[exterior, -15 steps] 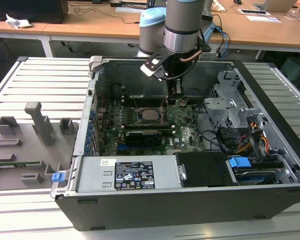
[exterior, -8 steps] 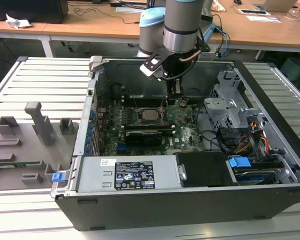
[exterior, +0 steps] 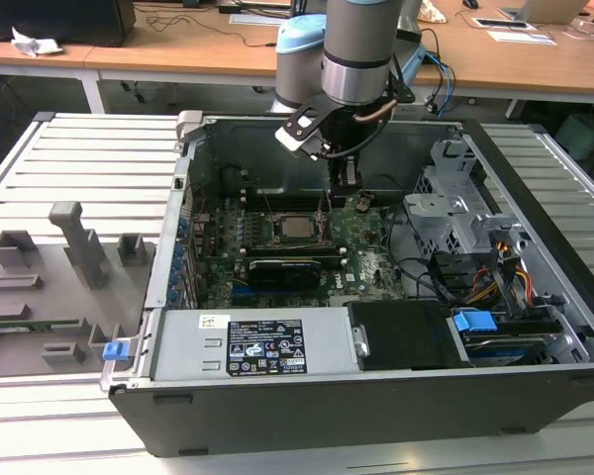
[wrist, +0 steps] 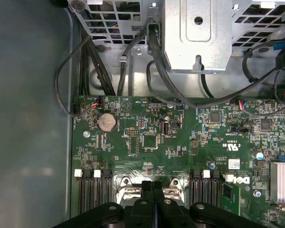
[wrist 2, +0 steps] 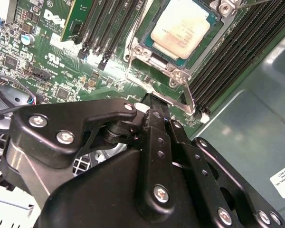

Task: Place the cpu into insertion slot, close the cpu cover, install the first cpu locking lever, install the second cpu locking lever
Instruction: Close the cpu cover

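Observation:
The cpu lies flat in the insertion slot on the green motherboard, silver top up. The slot itself is hidden under the cpu. The cpu cover, a silver frame, stands open beside the chip. A thin metal locking lever runs along the socket's edge. My gripper is shut, its black fingers pressed together. Its tips sit at the raised edge of the open cpu cover, just beside the socket. Whether they touch the cover I cannot tell.
Black memory slots flank the socket. A long black card lies in front of it. A metal drive cage and cables stand at the exterior view's right, the power supply in front, and the case wall behind.

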{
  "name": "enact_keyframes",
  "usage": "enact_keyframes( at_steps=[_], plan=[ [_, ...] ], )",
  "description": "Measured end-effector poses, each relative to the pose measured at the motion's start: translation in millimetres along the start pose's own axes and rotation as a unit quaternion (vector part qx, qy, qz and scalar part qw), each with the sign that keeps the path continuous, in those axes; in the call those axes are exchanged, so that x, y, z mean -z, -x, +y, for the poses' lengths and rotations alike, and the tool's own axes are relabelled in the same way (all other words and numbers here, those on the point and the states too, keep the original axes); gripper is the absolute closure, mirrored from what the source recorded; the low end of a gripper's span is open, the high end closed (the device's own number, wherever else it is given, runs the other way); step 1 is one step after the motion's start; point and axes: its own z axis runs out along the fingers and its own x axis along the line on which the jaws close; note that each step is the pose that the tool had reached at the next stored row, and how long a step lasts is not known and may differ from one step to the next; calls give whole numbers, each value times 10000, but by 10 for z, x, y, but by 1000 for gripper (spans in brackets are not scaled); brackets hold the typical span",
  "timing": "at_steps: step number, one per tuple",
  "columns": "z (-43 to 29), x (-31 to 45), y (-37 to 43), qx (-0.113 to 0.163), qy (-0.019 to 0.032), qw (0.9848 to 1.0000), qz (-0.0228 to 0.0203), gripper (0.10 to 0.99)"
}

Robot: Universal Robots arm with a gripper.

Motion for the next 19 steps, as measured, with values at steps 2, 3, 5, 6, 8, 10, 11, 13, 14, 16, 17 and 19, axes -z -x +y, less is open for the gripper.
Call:
enact_keyframes(
  at_steps=[2,3,5,6,8,10,11,13,14,16,17,19],
  plan=[
    [-3,0,0,0,0,10000,0,980],
    [-5,0,0,0,0,10000,0,980],
    [-10,0,0,0,0,10000,0,980],
    [-12,0,0,0,0,10000,0,980],
    [-16,1,0,0,0,10000,0,980],
    [-22,1,0,0,0,10000,0,980],
    [-27,1,0,0,0,10000,0,980],
    [-34,1,0,0,0,10000,0,980],
    [-41,2,-1,0,0,10000,0,980],
    [-58,2,-1,0,0,10000,0,980],
    [-68,2,-1,0,0,10000,0,980],
    [-92,3,-1,1,0,10000,0,980]
  ],
)
